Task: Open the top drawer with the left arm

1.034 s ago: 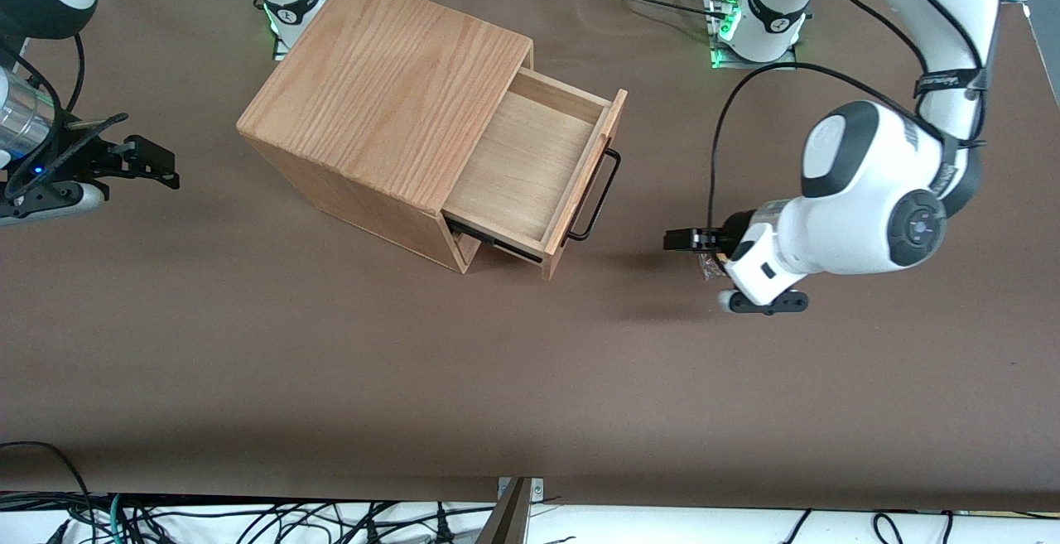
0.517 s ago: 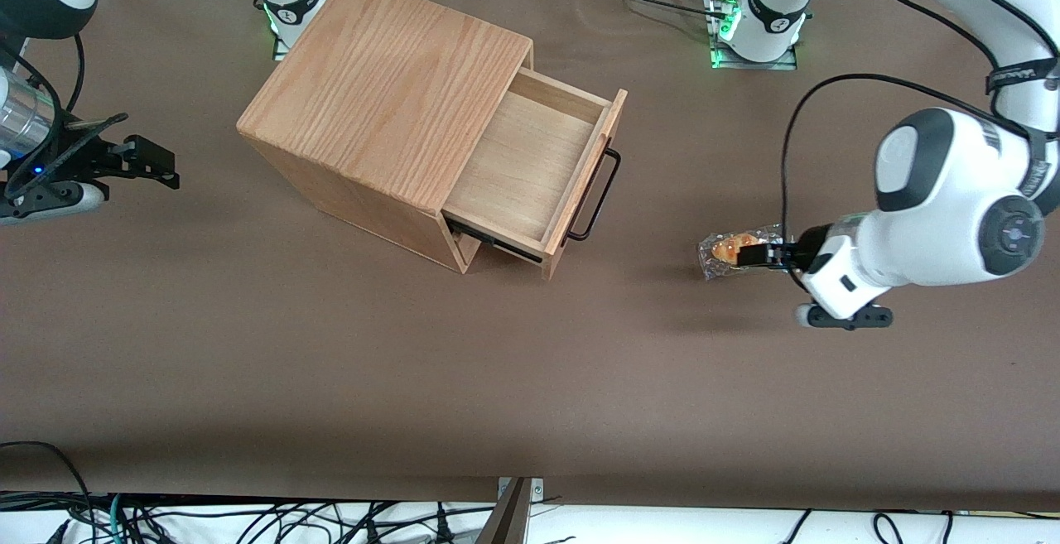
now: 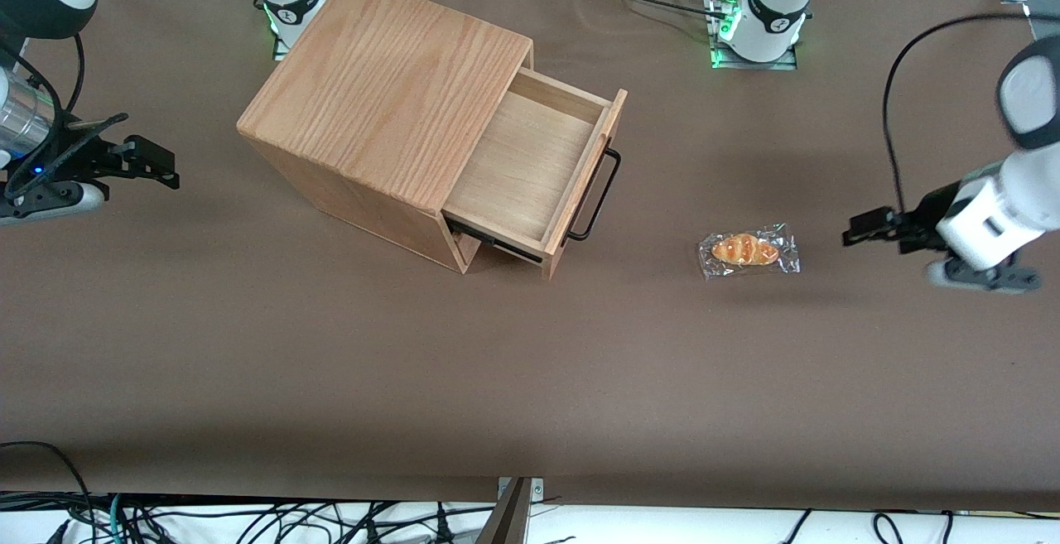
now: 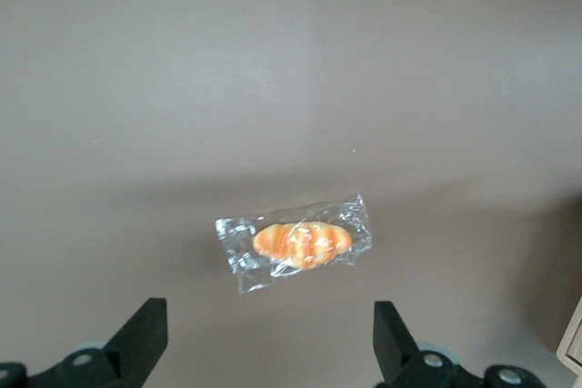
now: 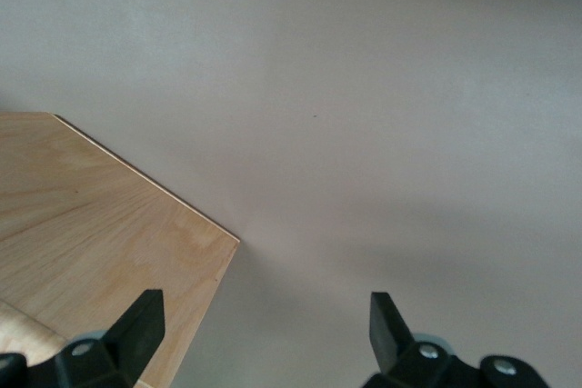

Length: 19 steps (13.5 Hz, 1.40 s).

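Well clear of the box (image 3: pixel 389 101), your gripper (image 3: pixel 861 228) has backed off past the wrapped bun (image 3: pixel 747 251), fingers spread and empty; the top drawer (image 3: pixel 538 167) stands pulled out, so opening looks done.

We see the left arm (image 3: pixel 1006 196) cut off by the front view's edge at the working arm's end of the bench (image 3: pixel 530 378); its white links are motion-blurred. The pincer (image 3: pixel 861 228) shows there only as a dark blurred block. In the left wrist view its finger bases are cropped by the frame edge. The top drawer (image 3: pixel 530 167) keeps its back part hidden inside the wooden box (image 3: pixel 385 84). We cannot read any print on the wrapped bun (image 3: pixel 747 251).
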{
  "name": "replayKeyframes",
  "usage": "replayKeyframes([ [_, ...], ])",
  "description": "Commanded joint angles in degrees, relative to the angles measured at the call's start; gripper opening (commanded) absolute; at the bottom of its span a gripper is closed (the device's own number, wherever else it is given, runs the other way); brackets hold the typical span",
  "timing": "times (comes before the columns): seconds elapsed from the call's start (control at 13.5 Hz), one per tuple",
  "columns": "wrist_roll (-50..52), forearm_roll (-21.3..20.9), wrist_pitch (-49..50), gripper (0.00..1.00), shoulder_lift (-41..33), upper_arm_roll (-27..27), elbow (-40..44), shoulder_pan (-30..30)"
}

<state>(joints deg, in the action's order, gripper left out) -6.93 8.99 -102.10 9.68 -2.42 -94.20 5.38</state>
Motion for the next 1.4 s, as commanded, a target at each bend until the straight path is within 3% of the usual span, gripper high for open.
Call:
replayKeyframes([
  [0.0,-6.13,-2.13,-0.92,1.0,-9.4,1.63,-6.44,-1.25],
  [0.37,-7.04,-5.21,10.85,1.0,-12.85,0.41,-1.35,-2.74],
  [0.59,-7.04,-9.33,11.22,1.0,-13.37,-1.96,-1.34,-2.57],
  [1.33,-3.35,-8.2,12.01,1.0,-11.71,-2.24,-1.25,-1.95],
])
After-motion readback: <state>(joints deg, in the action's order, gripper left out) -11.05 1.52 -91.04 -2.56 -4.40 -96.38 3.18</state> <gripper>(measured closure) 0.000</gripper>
